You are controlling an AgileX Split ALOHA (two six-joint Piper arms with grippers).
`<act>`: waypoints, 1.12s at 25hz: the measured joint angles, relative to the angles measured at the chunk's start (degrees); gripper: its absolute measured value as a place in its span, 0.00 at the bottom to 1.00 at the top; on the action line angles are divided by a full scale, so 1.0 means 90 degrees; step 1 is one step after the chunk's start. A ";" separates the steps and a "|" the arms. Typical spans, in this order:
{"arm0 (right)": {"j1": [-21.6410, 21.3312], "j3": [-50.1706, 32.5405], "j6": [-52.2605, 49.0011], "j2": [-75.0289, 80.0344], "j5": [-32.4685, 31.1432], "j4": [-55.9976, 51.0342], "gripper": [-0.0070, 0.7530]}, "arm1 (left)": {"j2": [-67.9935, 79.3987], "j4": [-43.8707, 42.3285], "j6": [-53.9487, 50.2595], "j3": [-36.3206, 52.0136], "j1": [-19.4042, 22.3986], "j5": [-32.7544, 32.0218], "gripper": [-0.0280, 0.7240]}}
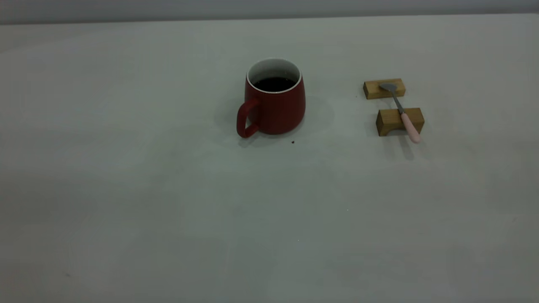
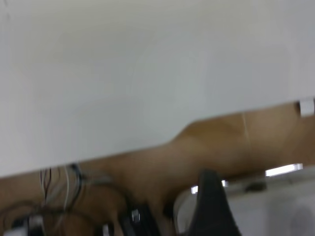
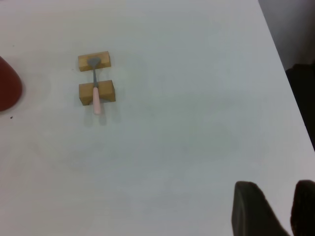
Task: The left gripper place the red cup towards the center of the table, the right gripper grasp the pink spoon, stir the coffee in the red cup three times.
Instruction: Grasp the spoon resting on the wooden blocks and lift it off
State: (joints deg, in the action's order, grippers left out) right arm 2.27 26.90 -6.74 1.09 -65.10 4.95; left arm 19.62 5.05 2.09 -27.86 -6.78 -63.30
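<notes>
- Dark red and matte, the squat red cup (image 1: pixel 274 105) stands upright near the middle of the pale grey tabletop (image 1: pixel 168 202), its loop handle turned to the exterior view's left and toward the camera.
- Dark brown-black coffee (image 1: pixel 273 83) fills the cup partway, round against the white inside wall.
- A tiny dark speck (image 1: pixel 292 142) lies on the tabletop just in front of the cup's base.
- The pink spoon (image 1: pixel 401 111), slim with a grey metal bowl and stem and a pale pink rounded handle, lies across 2 small wooden blocks (image 1: pixel 399 121) to the right of the cup and apart from it; the bowl rests on the farther block, and the handle sticks out past the nearer one.
- The right gripper (image 3: pixel 275 209) hangs above bare tabletop, well apart from the spoon; 2 black fingers (image 3: pixel 251 206) show with a gap between them, spread and holding nothing.
- The left gripper (image 2: pixel 211 206) sits off the tabletop's edge, over a brown surface and loose cables (image 2: pixel 59 189); only 1 dark finger shows, so I cannot tell whether its fingers are spread or pressed together.
- Neither arm appears in the exterior view.
</notes>
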 joint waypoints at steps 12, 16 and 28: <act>0.0000 0.0000 0.0048 0.0009 0.0011 -0.0004 0.34 | -0.2288 0.0000 0.0000 0.0000 0.0716 -0.0137 0.82; 0.0000 0.0280 0.0690 0.0451 0.0076 -0.0271 0.45 | -0.2294 0.0012 -0.0019 0.0000 0.0723 -0.0144 0.82; 0.0000 0.0603 0.2042 0.4180 0.1676 -0.2383 0.68 | -0.2294 0.0013 -0.0025 0.0000 0.0723 -0.0149 0.82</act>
State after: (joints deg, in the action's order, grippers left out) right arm 2.27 32.33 11.64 38.71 -50.01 -16.49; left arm -1.02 5.17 1.86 -27.86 -0.27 -64.64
